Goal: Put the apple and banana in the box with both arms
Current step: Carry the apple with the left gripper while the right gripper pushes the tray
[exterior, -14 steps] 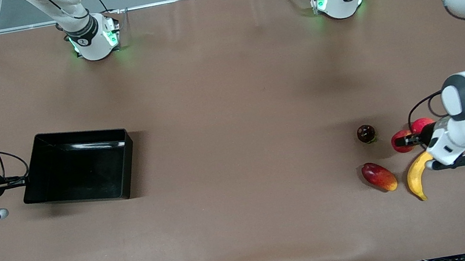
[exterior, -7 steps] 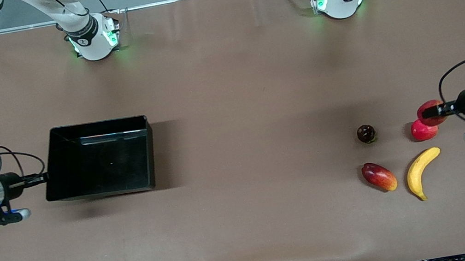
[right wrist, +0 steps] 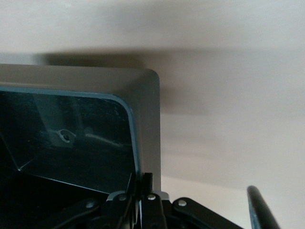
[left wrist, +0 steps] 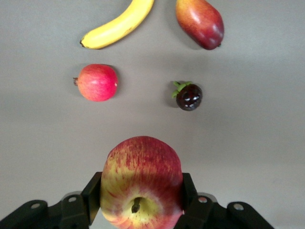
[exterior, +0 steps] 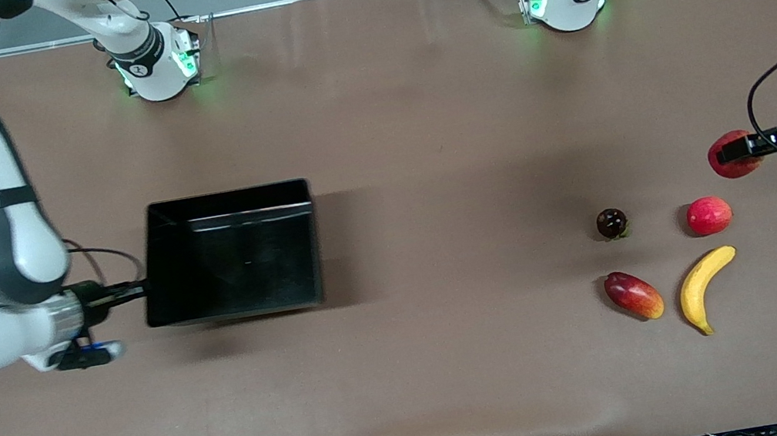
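Observation:
My left gripper (exterior: 735,152) is shut on the apple (exterior: 732,155), red with yellow streaks, and holds it in the air over the left arm's end of the table; the left wrist view shows the apple (left wrist: 141,182) between both fingers. The banana (exterior: 703,286) lies on the table, nearer the front camera, and also shows in the left wrist view (left wrist: 119,26). My right gripper (exterior: 135,291) is shut on the wall of the black box (exterior: 232,252) at the right arm's end; the right wrist view shows its fingers clamped on the box's rim (right wrist: 147,138).
A pinkish-red round fruit (exterior: 708,215), a small dark fruit (exterior: 611,222) and an oblong red-and-yellow fruit (exterior: 633,295) lie by the banana. The two arm bases (exterior: 157,60) stand along the table's edge farthest from the front camera.
My left gripper has lifted the apple off the table and carried it toward the left arm's end. My right gripper has lifted the box and carried it toward the table's middle.

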